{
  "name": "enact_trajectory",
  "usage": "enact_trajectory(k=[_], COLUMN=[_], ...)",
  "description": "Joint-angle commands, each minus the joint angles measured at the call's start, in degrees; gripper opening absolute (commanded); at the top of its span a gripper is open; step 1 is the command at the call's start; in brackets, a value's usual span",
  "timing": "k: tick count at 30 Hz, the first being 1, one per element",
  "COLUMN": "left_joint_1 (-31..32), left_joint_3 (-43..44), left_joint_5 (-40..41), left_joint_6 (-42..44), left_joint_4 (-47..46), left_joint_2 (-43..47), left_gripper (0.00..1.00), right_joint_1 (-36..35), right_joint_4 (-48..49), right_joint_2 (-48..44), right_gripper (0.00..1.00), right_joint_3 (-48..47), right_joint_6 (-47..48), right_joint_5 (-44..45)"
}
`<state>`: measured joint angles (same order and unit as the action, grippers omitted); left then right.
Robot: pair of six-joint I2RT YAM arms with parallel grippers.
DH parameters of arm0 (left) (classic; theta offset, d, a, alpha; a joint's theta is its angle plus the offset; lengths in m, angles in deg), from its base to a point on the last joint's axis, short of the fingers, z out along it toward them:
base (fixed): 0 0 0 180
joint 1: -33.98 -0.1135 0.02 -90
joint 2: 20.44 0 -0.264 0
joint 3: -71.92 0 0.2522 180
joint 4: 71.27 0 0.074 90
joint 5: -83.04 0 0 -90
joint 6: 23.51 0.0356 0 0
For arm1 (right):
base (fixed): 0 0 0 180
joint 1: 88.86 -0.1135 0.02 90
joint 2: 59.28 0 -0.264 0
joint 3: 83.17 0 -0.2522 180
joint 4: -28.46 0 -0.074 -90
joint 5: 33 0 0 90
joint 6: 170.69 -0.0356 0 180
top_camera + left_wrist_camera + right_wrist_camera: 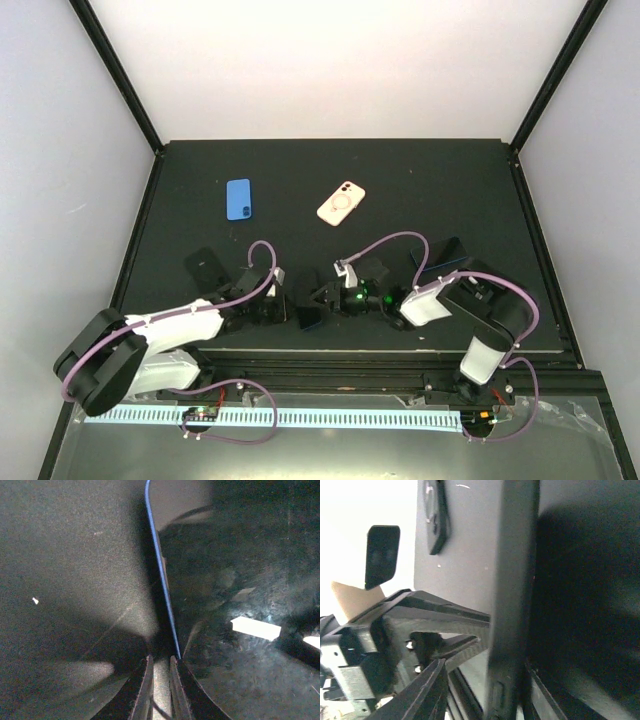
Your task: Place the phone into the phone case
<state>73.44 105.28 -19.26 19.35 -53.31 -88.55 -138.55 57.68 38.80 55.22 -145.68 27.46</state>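
The pale pink phone case (341, 203), with a white ring on its back, lies flat at mid-table, far from both grippers. The phone (310, 318) is dark with a thin blue rim and is held up on edge near the front of the table. In the left wrist view its glossy screen (225, 580) runs away from my fingers. My left gripper (293, 312) (160, 660) is closed to a narrow gap on the phone's near edge. My right gripper (322, 297) (485, 665) straddles the phone's side (512, 605). Its left finger (432, 680) stands apart from it.
A blue phone-sized slab (238, 199) lies at the back left. Two black phone-sized slabs lie flat, one beside the left arm (205, 263) and one beside the right arm (440, 255). The raised front rim of the table (380, 352) is just in front of the grippers.
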Motion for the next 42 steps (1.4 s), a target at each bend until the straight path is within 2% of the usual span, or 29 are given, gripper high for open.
enact_trajectory(k=[1,6,12,14,23,26,34,39,42], left_joint_1=[-0.17,-0.23,-3.87,-5.81,-15.46,-17.58,-20.28,-20.68,-20.74], left_joint_3=[-0.28,-0.04,-0.84,-1.04,-0.62,0.43,1.32,0.43,-1.22], left_joint_5=[-1.54,-2.49,-5.62,-7.21,-13.10,-14.67,-23.56,-26.36,-26.89], left_joint_6=[-0.11,-0.46,-1.14,-0.71,-0.37,-0.18,-5.17,-8.64,-12.34], left_joint_4=[-2.18,-2.71,-1.29,0.20,7.90,10.18,5.55,-0.06,-4.52], left_joint_2=[0.21,-0.06,4.76,8.17,29.76,34.55,41.25,43.10,43.75], left_gripper=[0.12,0.12,0.20,0.25,0.60,0.68,0.78,0.80,0.80], right_joint_1=[-0.37,-0.30,-0.12,0.05,0.67,0.70,0.65,0.69,0.61], right_joint_4=[-3.94,-9.32,-9.95,-8.85,-0.54,2.08,16.96,27.57,28.93], right_joint_2=[0.60,-0.75,-2.97,-4.08,-10.03,-12.27,-14.50,-14.77,-15.96], right_gripper=[0.40,0.22,0.18,0.17,0.16,0.16,0.15,0.15,0.15], right_joint_3=[-1.49,-1.95,-2.33,-1.86,0.48,0.89,2.72,4.40,4.72], right_joint_6=[1.02,3.04,4.08,3.81,0.03,-2.06,-13.27,-18.88,-19.09], right_joint_5=[0.50,3.25,2.40,1.55,-4.30,-5.88,-10.32,-11.93,-12.78])
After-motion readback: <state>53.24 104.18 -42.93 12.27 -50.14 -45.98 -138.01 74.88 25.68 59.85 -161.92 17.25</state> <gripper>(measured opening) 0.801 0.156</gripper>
